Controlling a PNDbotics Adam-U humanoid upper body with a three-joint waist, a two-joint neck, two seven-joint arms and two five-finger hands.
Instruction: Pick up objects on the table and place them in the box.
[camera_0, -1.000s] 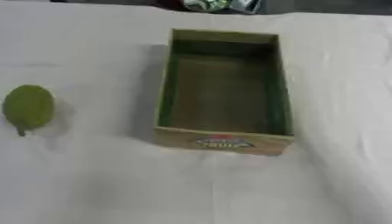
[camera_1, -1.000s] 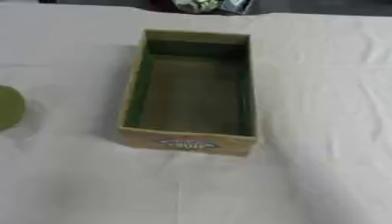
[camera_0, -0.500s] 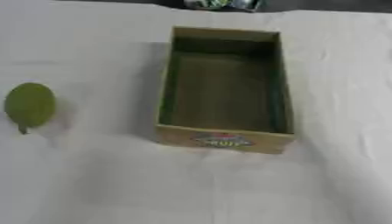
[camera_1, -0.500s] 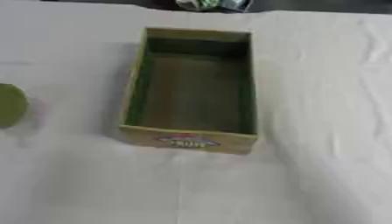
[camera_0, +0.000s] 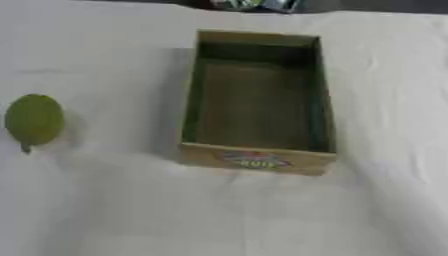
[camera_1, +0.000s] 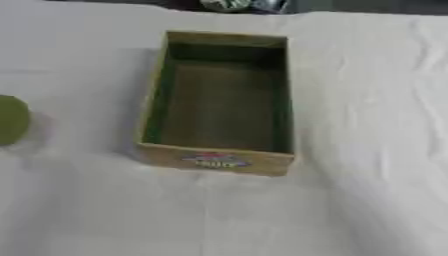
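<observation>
Since neither hand shows in either eye view, their finger state can't be told and "relative to the hand" has to be inferred from the rig: left arm enters from the view's left, right arm from the right. Green fruit-like object (camera_0: 34, 120), nearly round with a short stem at its near end, lies on the table (camera_0: 105, 210) at the far left, well apart from the box (camera_0: 257, 160). So the left hand is probably the nearer one; the right would have to cross over the box. Box is open-topped, looks empty, long axis near-to-far, printed label on the near wall. Surface is a white cloth, slightly wrinkled on the right. Plenty of free room around the fruit; nothing between it and the box.
</observation>
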